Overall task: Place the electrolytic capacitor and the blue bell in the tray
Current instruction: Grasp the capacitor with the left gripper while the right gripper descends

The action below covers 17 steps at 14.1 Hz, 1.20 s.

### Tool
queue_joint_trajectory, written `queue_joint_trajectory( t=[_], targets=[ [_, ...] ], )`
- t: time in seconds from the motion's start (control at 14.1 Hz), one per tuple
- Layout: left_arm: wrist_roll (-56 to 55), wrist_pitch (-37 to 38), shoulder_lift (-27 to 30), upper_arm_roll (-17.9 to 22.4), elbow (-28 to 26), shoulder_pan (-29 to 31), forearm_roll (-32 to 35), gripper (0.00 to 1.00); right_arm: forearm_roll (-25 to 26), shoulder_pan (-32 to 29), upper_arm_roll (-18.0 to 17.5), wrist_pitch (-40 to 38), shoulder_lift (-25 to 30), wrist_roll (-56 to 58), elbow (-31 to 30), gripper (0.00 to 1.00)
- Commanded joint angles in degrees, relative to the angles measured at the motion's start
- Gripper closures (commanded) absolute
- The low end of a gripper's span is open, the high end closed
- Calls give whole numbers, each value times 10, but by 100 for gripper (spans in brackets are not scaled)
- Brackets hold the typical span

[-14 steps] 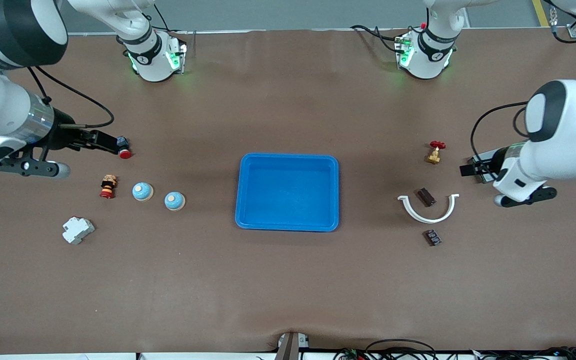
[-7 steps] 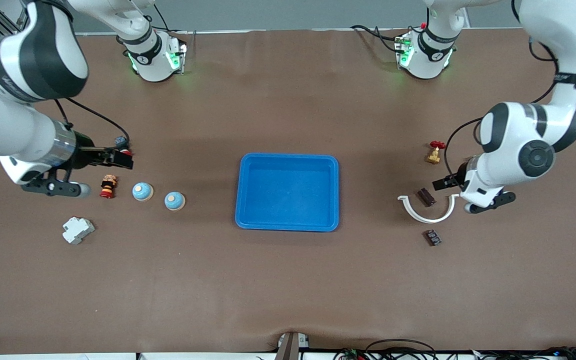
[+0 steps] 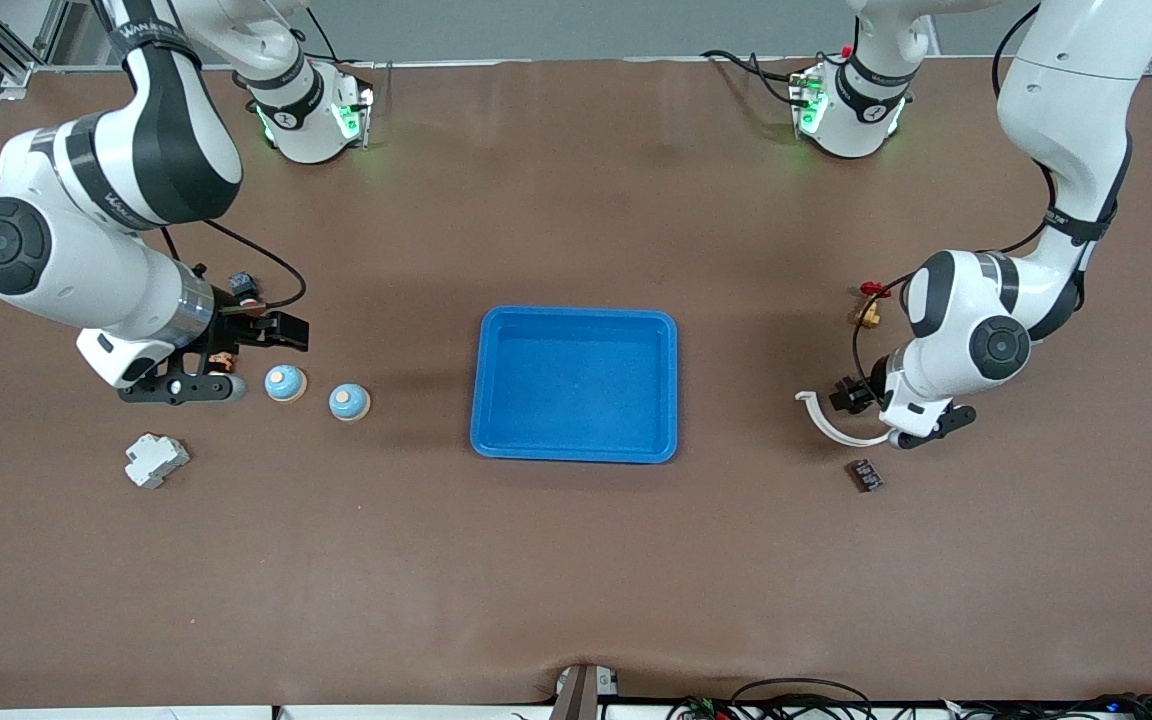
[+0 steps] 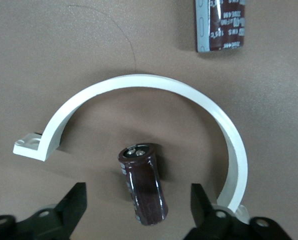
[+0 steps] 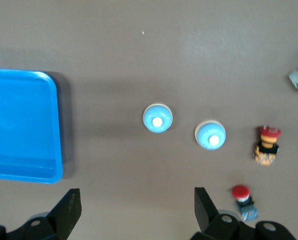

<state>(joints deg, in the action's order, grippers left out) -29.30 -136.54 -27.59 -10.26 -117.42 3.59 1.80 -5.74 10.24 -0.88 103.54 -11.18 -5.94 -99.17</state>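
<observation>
A dark brown electrolytic capacitor (image 4: 144,182) lies inside a white curved clip (image 4: 139,82) toward the left arm's end of the table. My left gripper (image 4: 137,210) is low over it and open, one finger on each side with a gap on both. In the front view the left gripper (image 3: 844,393) hides this capacitor. A second capacitor (image 3: 866,475) lies nearer the front camera. Two blue bells (image 3: 285,382) (image 3: 348,401) stand toward the right arm's end. My right gripper (image 3: 288,332) hangs open and empty beside them. The blue tray (image 3: 576,385) sits mid-table, empty.
A brass valve with a red handle (image 3: 869,305) stands beside the left arm. Near the right gripper are a red push button (image 5: 243,200), a stacked red-and-yellow button (image 5: 267,145) and a white breaker (image 3: 156,460).
The left gripper has moved from beside the valve to over the capacitor inside the clip. The right gripper has moved from the red push button toward the bells.
</observation>
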Motion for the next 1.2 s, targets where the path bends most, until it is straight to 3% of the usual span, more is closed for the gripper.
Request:
queue_joint_trajectory(
  t=[0.0, 0.42, 0.57, 0.99, 1.13],
  targets=[
    [-13, -7, -8, 2, 5, -4, 7, 23, -1, -5, 2, 59, 9, 79, -50, 0],
    [-11, -7, -17, 2, 7, -5, 7, 48, 4, 1, 2, 174, -6, 131, -121, 0],
    [-11, -7, -22, 2, 11, -5, 7, 55, 7, 4, 1, 183, -24, 131, -123, 0],
    [-10, -7, -24, 2, 11, -6, 7, 92, 13, 19, 1, 195, -81, 131, -122, 0],
    [-8, -5, -25, 2, 14, -6, 7, 100, 24, 19, 1, 218, -101, 131, -123, 0]
  ],
)
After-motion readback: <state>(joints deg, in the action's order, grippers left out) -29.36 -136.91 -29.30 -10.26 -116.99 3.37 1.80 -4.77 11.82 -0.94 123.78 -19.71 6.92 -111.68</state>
